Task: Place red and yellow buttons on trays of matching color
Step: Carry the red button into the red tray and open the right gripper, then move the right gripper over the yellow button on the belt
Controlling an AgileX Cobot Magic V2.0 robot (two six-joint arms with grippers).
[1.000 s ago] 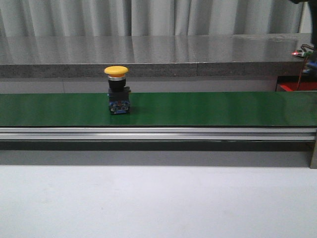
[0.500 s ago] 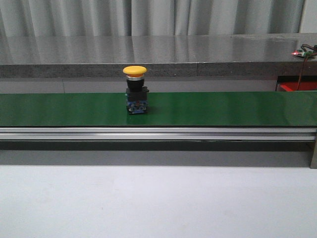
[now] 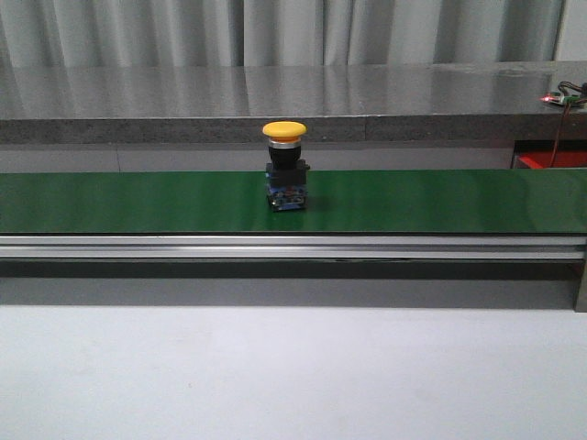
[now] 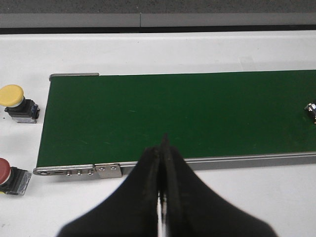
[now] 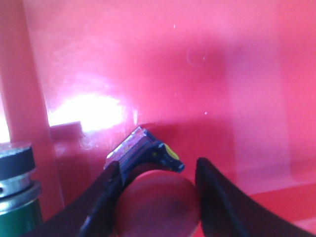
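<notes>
A yellow mushroom-head push button [image 3: 285, 166] on a black and blue switch body stands upright near the middle of the long green conveyor belt [image 3: 440, 200], seen from the front, with a grey stone ledge [image 3: 275, 96] and pale curtains behind and neither arm in that picture. The left wrist camera looks down on the belt's end: the left gripper [image 4: 162, 190] hangs above the belt's aluminium side rail [image 4: 222, 161], its black fingers pressed together with nothing between them. Only this view shows two more buttons lying on the white table [image 4: 247, 197] just off the belt's end, a second yellow-capped button [image 4: 17, 102] and a red-capped button [image 4: 10, 174], well apart from each other. The right wrist camera alone shows the right gripper [image 5: 157, 197] low inside a glossy red plastic tray [image 5: 173, 64], its two dark fingers clamped on the round cap of a red push button [image 5: 159, 201], whose switch body points toward the tray floor. A sliver of that red tray shows at the front view's far right, beyond the belt.
</notes>
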